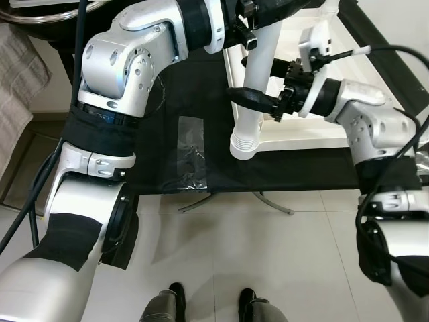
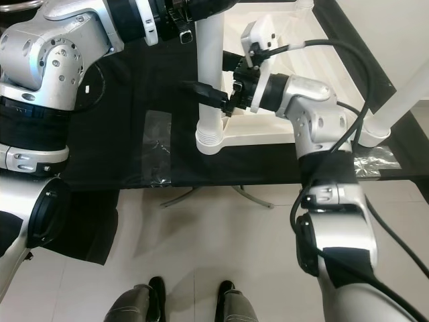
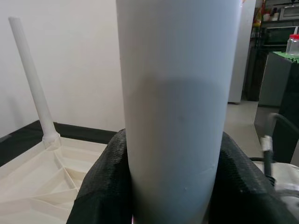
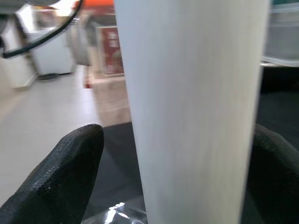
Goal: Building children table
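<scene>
A white children's table (image 1: 305, 137) lies upside down on a black cloth (image 1: 201, 87). One white leg (image 1: 258, 74) stands up from it, its ribbed end (image 1: 245, 145) down at the table's near edge. My left gripper (image 1: 247, 30) is shut on the leg's upper part; both black fingers (image 3: 100, 186) press against its sides. My right gripper (image 1: 249, 98) straddles the leg lower down and is open: one finger (image 4: 65, 168) stands clear of the leg (image 4: 191, 112). Another leg (image 2: 402, 94) stands fitted at the right corner.
A clear plastic bag (image 1: 191, 151) lies on the cloth left of the leg, and another (image 2: 375, 163) at the right edge. Metal stand feet (image 1: 268, 201) stick out under the cloth onto the tiled floor. A person's feet (image 1: 175, 295) stand close to the front edge.
</scene>
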Controlling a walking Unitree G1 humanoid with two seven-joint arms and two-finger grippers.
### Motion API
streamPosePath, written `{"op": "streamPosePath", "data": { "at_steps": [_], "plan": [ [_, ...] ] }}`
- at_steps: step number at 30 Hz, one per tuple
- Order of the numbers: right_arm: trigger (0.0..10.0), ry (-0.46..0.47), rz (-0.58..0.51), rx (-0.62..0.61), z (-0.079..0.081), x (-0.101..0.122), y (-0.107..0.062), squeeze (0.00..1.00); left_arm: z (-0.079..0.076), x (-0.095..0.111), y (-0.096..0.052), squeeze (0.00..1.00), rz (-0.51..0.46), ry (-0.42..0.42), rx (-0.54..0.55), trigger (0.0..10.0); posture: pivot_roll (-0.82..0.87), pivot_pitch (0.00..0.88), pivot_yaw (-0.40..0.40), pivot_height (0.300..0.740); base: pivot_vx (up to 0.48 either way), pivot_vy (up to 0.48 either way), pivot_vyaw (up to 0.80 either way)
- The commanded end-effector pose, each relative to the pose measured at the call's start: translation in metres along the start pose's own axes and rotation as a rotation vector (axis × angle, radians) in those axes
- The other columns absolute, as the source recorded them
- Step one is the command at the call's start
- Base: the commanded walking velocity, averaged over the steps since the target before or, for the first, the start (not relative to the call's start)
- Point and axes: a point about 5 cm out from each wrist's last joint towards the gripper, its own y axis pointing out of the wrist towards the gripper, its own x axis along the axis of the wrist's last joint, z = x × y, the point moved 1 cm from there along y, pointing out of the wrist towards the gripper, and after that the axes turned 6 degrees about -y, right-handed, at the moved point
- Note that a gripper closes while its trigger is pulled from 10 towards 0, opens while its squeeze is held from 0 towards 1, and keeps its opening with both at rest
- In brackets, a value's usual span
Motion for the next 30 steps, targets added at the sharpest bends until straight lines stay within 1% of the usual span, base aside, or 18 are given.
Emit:
{"op": "streamPosePath", "data": {
  "at_steps": [1,3,4,5,6,9,14,20,24,25,29,30],
  "plan": [
    [5.5,-0.013,-0.002,0.049,-0.002,0.004,-0.001,0.00,-0.001,-0.017,0.002,0.00,0.091,-0.014,-0.003,0.0,0.15,0.304,0.033,0.740,0.000,0.000,0.00],
    [5.5,-0.011,-0.001,0.060,-0.003,0.004,-0.002,0.00,-0.001,-0.017,0.002,0.00,0.092,-0.014,-0.006,0.0,0.16,0.304,0.034,0.740,0.000,0.000,0.00],
    [0.3,-0.009,-0.001,0.068,-0.003,0.004,-0.002,0.00,-0.001,-0.017,0.002,0.00,0.092,-0.014,-0.007,0.0,0.16,0.304,0.034,0.740,0.000,0.000,0.00],
    [0.3,-0.009,-0.001,0.068,-0.003,0.004,-0.002,0.00,-0.001,-0.017,0.002,0.00,0.092,-0.014,-0.007,0.0,0.16,0.304,0.034,0.740,0.000,0.000,0.00],
    [0.0,-0.022,0.013,0.111,-0.004,0.005,0.001,0.00,-0.003,-0.018,0.005,0.00,0.099,-0.015,-0.030,0.0,0.16,0.304,0.044,0.740,0.000,0.000,0.00],
    [0.0,-0.027,0.019,0.129,-0.004,0.005,0.001,0.00,-0.004,-0.018,0.006,0.00,0.102,-0.016,-0.039,0.0,0.16,0.304,0.044,0.740,0.000,0.000,0.00],
    [0.0,-0.020,0.050,0.214,-0.001,-0.003,-0.001,0.00,-0.011,-0.020,0.012,0.00,0.107,-0.016,-0.084,0.0,0.16,0.298,0.054,0.740,0.000,0.000,0.00],
    [0.0,-0.030,0.071,0.247,0.000,-0.005,-0.001,0.00,-0.015,-0.021,0.015,0.00,0.109,-0.016,-0.113,0.0,0.15,0.295,0.055,0.740,0.000,0.000,0.00],
    [0.0,-0.039,0.071,0.247,0.000,-0.005,0.000,0.00,-0.017,-0.021,0.017,0.00,0.099,-0.026,-0.125,0.0,0.15,0.295,0.052,0.740,0.000,0.000,0.00],
    [0.0,-0.052,0.069,0.227,-0.001,-0.006,0.002,0.00,-0.016,-0.020,0.018,1.00,0.079,-0.037,-0.120,10.0,0.15,0.298,0.053,0.740,0.000,0.000,0.00],
    [0.0,-0.062,0.071,0.193,-0.003,-0.008,0.003,0.00,-0.015,-0.019,0.018,1.00,0.061,-0.047,-0.103,10.0,0.14,0.300,0.050,0.740,0.000,0.000,0.00],
    [0.0,-0.065,0.085,0.147,-0.006,-0.010,0.003,0.00,-0.011,-0.016,0.017,1.00,0.047,-0.045,-0.078,10.0,0.14,0.301,0.049,0.740,0.000,0.000,0.00]
  ]
}}
